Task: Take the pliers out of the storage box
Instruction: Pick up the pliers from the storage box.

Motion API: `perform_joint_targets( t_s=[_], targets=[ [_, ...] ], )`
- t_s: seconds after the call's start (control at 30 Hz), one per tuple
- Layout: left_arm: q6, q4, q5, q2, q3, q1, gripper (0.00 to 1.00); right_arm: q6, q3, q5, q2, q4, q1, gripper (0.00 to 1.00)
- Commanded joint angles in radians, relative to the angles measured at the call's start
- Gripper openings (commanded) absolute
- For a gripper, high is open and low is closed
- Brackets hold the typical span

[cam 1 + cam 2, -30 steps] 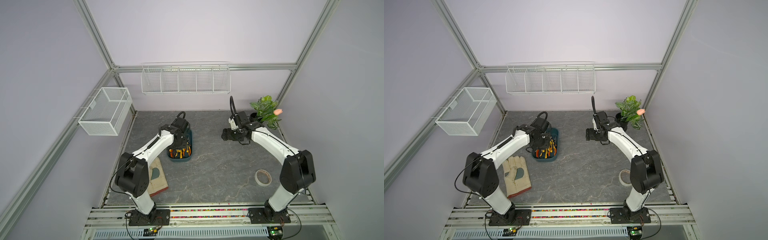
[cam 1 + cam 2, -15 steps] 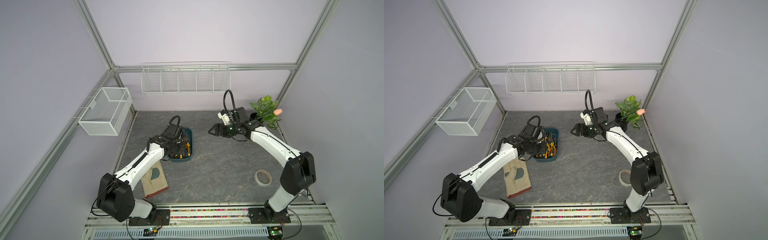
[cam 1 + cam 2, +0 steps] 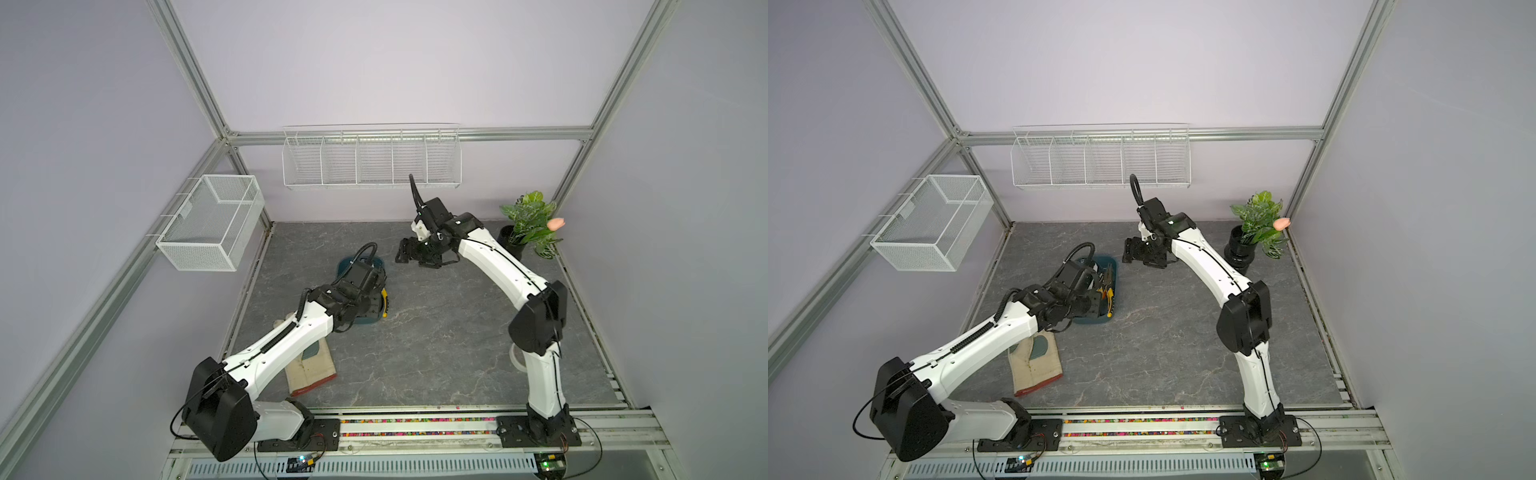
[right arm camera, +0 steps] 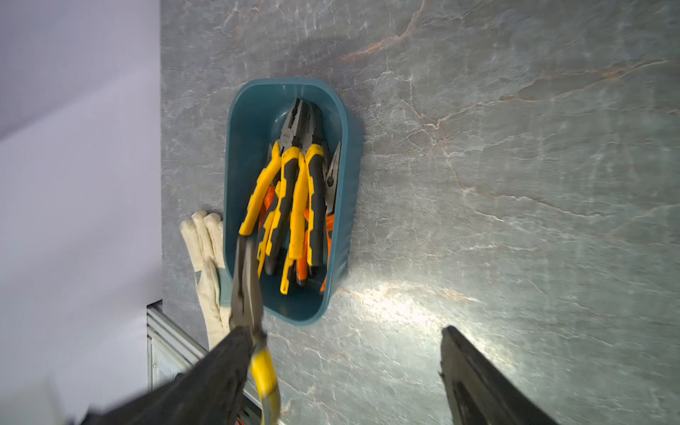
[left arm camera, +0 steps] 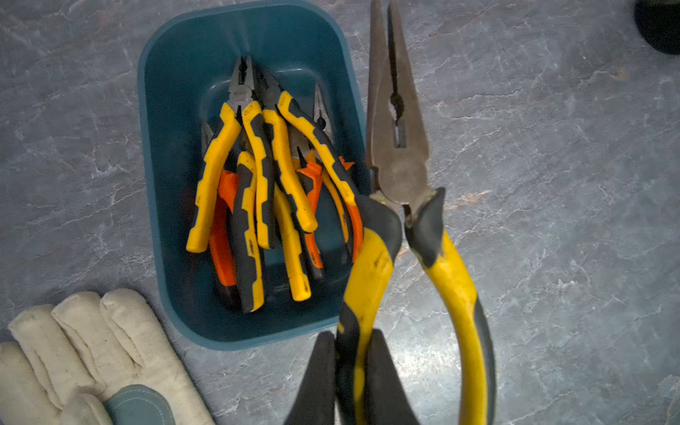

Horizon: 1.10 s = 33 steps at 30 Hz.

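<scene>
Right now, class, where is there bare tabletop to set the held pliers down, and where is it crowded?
Free: the middle of the table between the storage box and the right arm; the front strip between the glove and the tape roll. Crowded: the left side, where box, glove and the left pincer gripping pliers bunch; the plant corner.

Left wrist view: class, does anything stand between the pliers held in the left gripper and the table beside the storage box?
Nothing visible does. The left gripper is shut on the long-nose pliers, raised beside the storage box; the table there is bare. The glove lies on the box's other side.
</scene>
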Motion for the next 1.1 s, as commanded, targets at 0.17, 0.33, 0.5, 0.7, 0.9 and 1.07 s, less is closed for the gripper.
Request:
perform_joint_targets(
  t_s=[0.17, 0.33, 0.5, 0.7, 0.9, 1.07],
  targets=[
    [0.024, 0.084, -0.201, -0.014, -0.021, -0.069, 0.0, 0.135, 0.131, 0.03, 0.046, -0.127, 0.057, 0.82],
    [0.026, 0.092, -0.239, -0.01, -0.02, -0.078, 0.0, 0.162, 0.131, 0.027, 0.059, -0.124, 0.075, 0.76],
    [0.032, 0.114, -0.265, 0.012, -0.008, -0.09, 0.0, 0.17, 0.134, 0.02, 0.08, -0.1, 0.099, 0.74],
    [0.032, 0.112, -0.257, 0.052, 0.006, -0.099, 0.0, 0.17, 0.093, 0.043, 0.032, -0.049, 0.117, 0.74],
    [0.025, 0.118, -0.253, 0.053, 0.012, -0.111, 0.0, 0.189, 0.069, 0.031, 0.053, -0.032, 0.117, 0.73],
    [0.023, 0.136, -0.218, 0.039, 0.02, -0.124, 0.0, 0.196, 0.066, 0.024, 0.079, -0.005, 0.117, 0.66]
  ],
)
